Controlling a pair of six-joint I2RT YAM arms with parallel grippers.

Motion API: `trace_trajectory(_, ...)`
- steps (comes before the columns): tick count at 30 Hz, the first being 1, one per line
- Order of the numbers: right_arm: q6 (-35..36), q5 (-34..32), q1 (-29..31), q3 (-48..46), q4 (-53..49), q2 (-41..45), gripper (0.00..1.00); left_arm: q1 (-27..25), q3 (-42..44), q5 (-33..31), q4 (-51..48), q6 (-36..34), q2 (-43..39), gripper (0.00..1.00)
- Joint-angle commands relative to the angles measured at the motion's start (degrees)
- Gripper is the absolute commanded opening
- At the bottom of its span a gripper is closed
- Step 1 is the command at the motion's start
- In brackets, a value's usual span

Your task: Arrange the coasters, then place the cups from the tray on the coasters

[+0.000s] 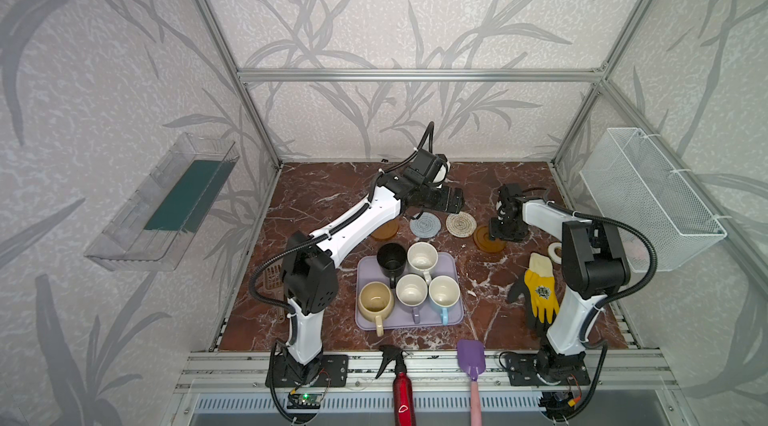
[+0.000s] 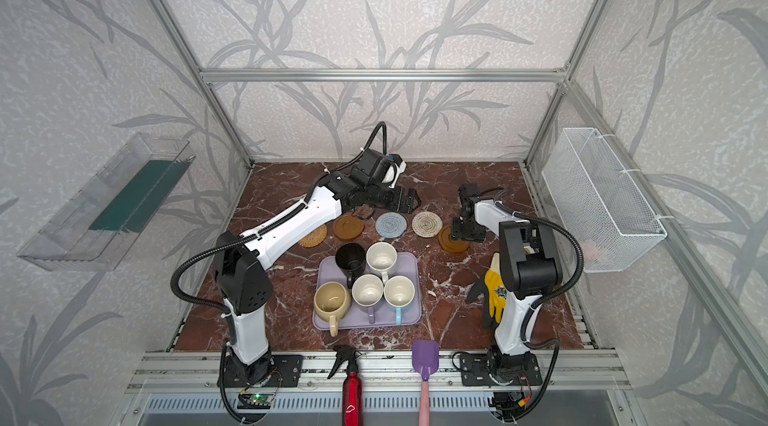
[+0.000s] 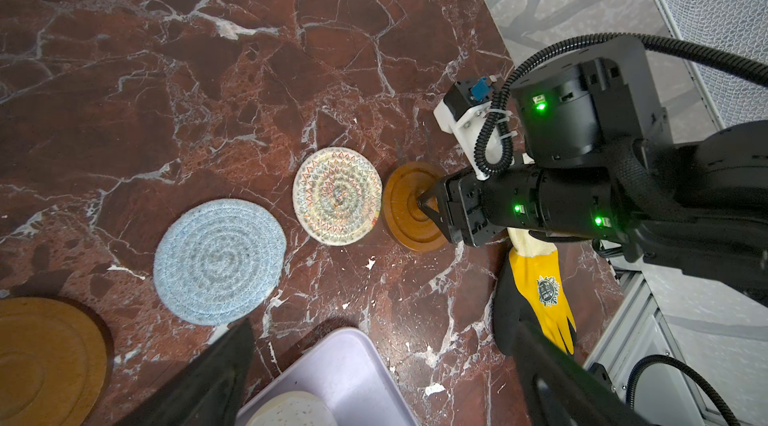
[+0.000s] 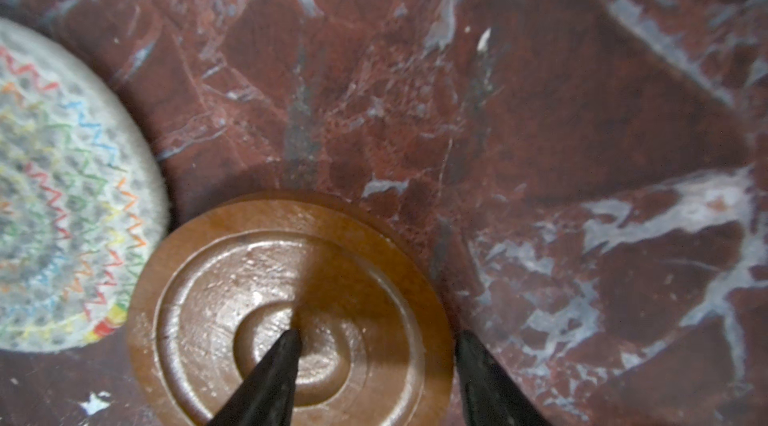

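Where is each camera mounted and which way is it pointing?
Top views: high at the front, looking down over the table; the left arm and right arm show.
Left wrist: behind the left gripper, facing the right gripper across the coasters; own fingertips show.
Right wrist: close above one amber coaster; own fingertips show.
Shared: both wrist views show the cream spiral coaster.

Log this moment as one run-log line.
stage: arranging coasters | right gripper: open, fingers straddling rim of glossy amber-brown round coaster | left gripper: open, empty | five handled mugs: on pale lavender rectangular tray

Black cup [image 1: 391, 258] on lavender tray [image 1: 448, 266]
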State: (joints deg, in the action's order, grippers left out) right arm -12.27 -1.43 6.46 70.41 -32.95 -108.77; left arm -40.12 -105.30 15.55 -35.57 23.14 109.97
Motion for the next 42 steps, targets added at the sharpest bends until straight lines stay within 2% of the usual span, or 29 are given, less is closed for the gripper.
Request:
trace_trajectory(1, 0.63, -1.83, -0.48, 1.99, -2.56, -1.57, 0.59, 0.28, -1.42, -0.52, -0.06, -0.04, 0.68, 0.99)
trace_trajectory(14, 0.96, -8.14, -1.47, 4.73, -5.74, -4.77, 0.53, 1.07, 0.59, 1.99, 1.54, 0.94, -0.62, 0.99)
trace_trajectory(36, 2.79, -8.2, -3.2, 18.25, -10.73, -13.38, 0.51, 2.54, 3.96, 1.9, 3.59, 1.47, -2.21, 0.99)
trace_trajectory(42, 2.87, -8.15, -3.2, 17.89, -9.84, -12.68, 0.51, 2.79, 4.27, 2.07, 4.07, 1.69, -2.28, 0.99)
